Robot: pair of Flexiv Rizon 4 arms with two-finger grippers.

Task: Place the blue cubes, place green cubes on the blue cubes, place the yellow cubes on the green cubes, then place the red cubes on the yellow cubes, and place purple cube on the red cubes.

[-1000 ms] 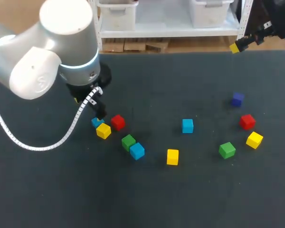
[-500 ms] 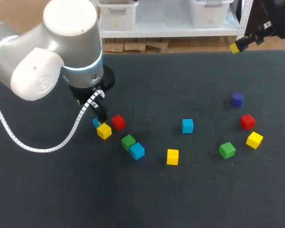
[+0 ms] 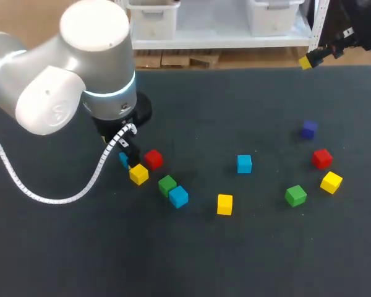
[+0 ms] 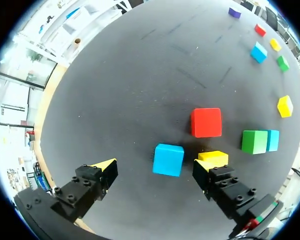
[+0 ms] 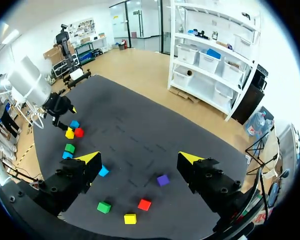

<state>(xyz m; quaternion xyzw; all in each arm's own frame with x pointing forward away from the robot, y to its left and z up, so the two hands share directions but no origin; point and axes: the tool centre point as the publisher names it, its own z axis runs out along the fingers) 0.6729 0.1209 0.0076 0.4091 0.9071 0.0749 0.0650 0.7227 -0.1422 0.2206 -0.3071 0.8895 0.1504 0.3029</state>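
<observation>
**Left pincer** (image 4: 155,170): fingers spread wide and pointing down over the cube cluster at the left of the desk (image 3: 235,260). It holds nothing. Judged purpose: blue cubes form the bottom layer, so this spread suits a first pick.

**Near blue cube** (image 4: 168,160): lies flat on the desk between the two fingers, closer to one of them. Neither finger appears to touch it. From the head view it is mostly hidden under the wrist.

**Yellow cube** (image 4: 213,158): just beside the near blue cube, close against the nearer fingertip. It is unlikely to be nudged if the fingers close.

**Red cube** (image 4: 206,122): just ahead of the yellow cube, outside the fingers' span.

**Green cube** (image 4: 254,142) and **second blue cube** (image 4: 273,140): touching each other, off to the side.

**Right pincer** (image 5: 140,160): wide apart and empty, held high over the far right corner. Judged parked, leaving the scattered cubes unobstructed.
</observation>
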